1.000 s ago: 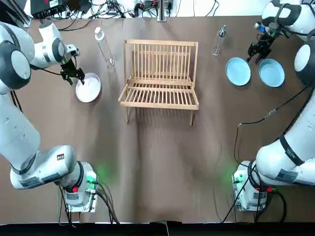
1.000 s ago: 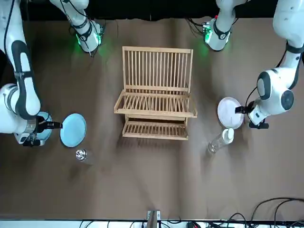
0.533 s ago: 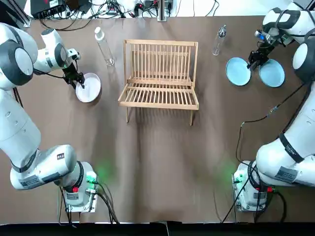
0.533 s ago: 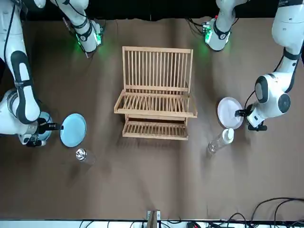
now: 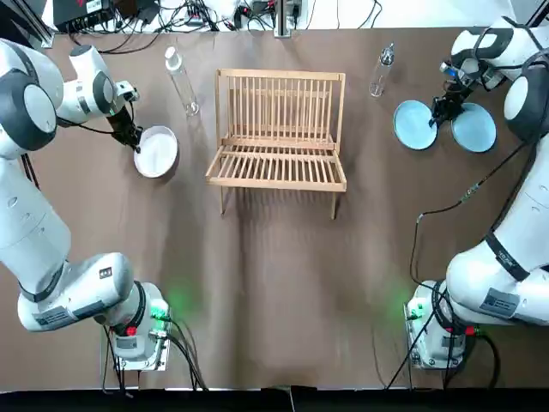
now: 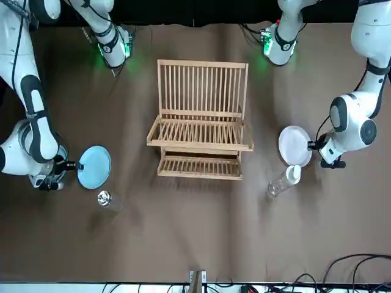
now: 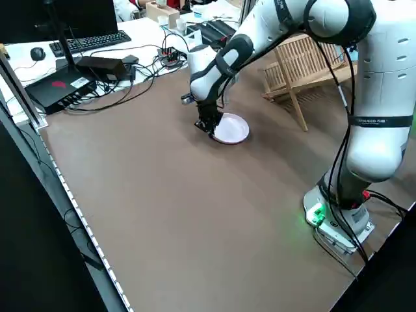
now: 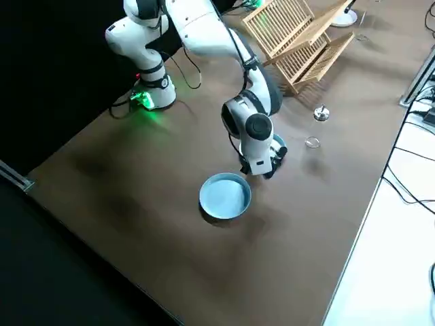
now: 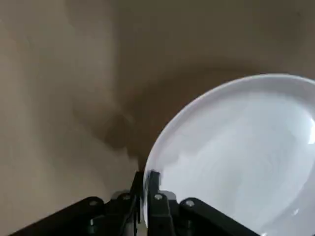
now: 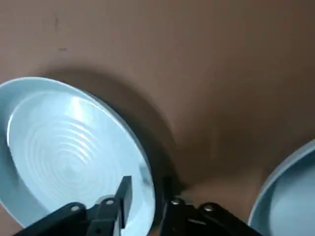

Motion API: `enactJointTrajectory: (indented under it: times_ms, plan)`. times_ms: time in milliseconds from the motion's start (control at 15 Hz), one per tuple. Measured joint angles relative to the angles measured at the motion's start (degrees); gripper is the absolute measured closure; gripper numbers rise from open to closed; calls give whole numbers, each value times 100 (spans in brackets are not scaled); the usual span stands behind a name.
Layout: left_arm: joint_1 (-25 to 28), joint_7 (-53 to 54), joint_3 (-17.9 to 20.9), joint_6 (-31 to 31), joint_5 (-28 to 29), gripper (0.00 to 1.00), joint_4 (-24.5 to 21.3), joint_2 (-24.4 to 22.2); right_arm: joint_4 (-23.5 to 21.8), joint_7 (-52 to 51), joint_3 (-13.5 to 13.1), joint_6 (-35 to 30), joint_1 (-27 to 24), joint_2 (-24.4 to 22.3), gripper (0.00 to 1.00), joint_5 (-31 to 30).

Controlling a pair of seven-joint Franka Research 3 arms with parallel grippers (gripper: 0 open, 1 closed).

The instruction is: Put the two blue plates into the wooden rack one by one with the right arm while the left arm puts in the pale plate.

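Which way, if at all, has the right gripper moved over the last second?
Yes. In the top view the right gripper has come toward the robot's base, down to the rim of the blue plate nearer the wooden rack.

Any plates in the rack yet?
None yet: the slatted wooden rack holds nothing. The left end effector grips the round pale plate at its rim; the open right end effector straddles the rim of one round blue plate. The second blue plate lies untouched. All need racking.
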Motion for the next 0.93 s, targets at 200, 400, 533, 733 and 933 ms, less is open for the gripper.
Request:
enactJointTrajectory:
  times_ms: [200,400,533,733,933]
  plan:
    - [0,-4,-34,-737,-36,94,217,-150,13,-1,-4,-16,-2,36,82,0]
    - [-1,-35,-79,-2144,-251,96,731,-346,34,-13,0,-75,-3,30,97,3]
    - [-2,-144,-118,-3283,-347,96,1138,-532,38,-111,15,-94,-1,30,97,3]
    - [-9,-374,-142,-4868,-548,96,1687,-804,251,-341,33,-938,1,-20,97,5]
    - [-11,-992,-325,-6102,-925,96,2076,-1015,821,-372,42,-2641,26,-350,97,17]
